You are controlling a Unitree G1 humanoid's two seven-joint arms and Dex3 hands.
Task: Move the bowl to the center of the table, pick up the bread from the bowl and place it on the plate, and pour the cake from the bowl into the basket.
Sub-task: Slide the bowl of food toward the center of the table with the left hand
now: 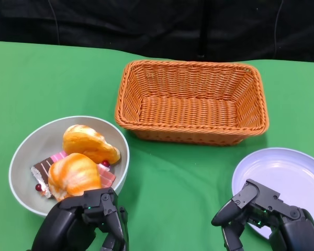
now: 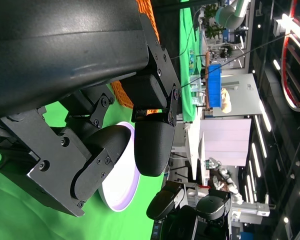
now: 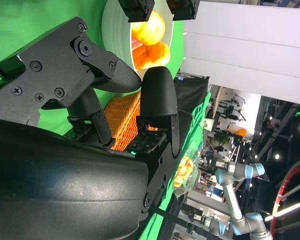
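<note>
Head view, with the basket (image 1: 191, 102) as landmark. The orange wicker basket stands on the green table (image 1: 178, 183), its long side running across the picture, with nothing visible inside it.

The grey bowl (image 1: 32, 144) sits to the near left of the basket, close beside it and close to the table's left side. It holds two pieces of bread: one golden piece of bread (image 1: 89, 144) on the side nearer the basket, and a second, orange-striped roll (image 1: 73, 175) nearer the robot. A slice of cake (image 1: 46, 168) with brown and pink layers lies under and beside the roll, with small red berries beside it.

The white plate (image 1: 290, 178) lies to the near right of the basket, apart from it, partly cut by the picture's edge.

The left hand (image 1: 86, 219) hovers just at the bowl's near rim, fingers curled and nearly shut, holding nothing; whether it touches the rim cannot be told. The right hand (image 1: 264, 214) is over the near edge of the plate, fingers likewise nearly shut and empty.

The right wrist view shows the right hand's nearly shut fingers (image 3: 157, 95) with the bowl (image 3: 115, 30) and basket (image 3: 122, 117) beyond them. The left wrist view shows the left hand's nearly shut fingers (image 2: 152, 147) with the plate (image 2: 122, 190) beyond and an edge of the basket (image 2: 121, 92).
</note>
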